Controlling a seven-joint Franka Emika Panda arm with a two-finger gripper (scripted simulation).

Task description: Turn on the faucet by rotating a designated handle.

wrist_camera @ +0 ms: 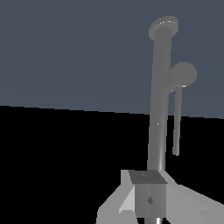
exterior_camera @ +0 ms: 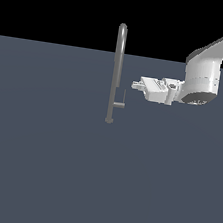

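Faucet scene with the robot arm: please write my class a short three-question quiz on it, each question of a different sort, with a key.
1. True or false: the gripper is clamped around the handle.
2. Multiple choice: in the exterior view, the handle sticks out of the faucet
A. near its arched top
B. low down, near its foot
C. halfway up
3. Fill in: in the exterior view the arm comes in from the view's ____ side.

Key
1. False; it is apart from the handle, above it and toward the exterior view's right.
2. B
3. right
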